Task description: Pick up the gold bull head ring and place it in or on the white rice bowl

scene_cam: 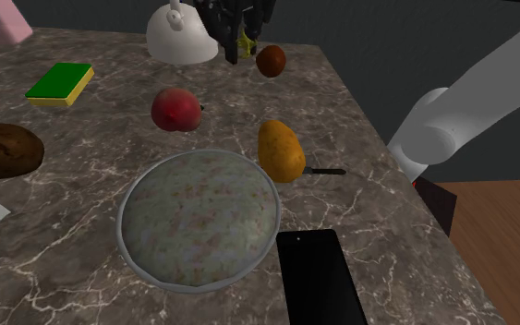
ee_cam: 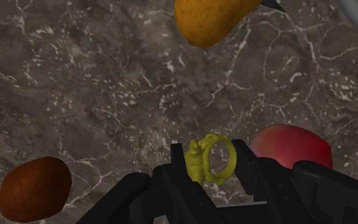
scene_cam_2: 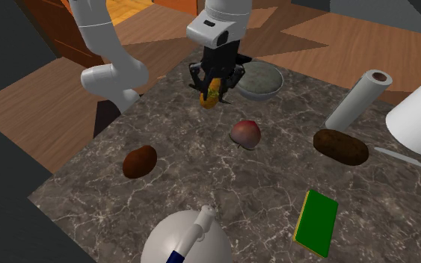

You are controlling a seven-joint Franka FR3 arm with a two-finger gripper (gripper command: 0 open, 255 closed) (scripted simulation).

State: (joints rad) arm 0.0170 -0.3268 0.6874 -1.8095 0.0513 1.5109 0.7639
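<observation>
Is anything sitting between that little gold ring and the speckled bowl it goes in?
The gold bull head ring, clasped in the black gripper above the table, has a yellow-orange fruit lying by the speckled grey bowl's rim on its way, a red round fruit beside. Held high, it probably clears both.

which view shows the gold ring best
The wrist view: the ring sits clasped in the gripper, its loop plain. The shoulder view shows a yellow speck under the gripper; the second exterior view, a small yellowish bit in the gripper.
</observation>
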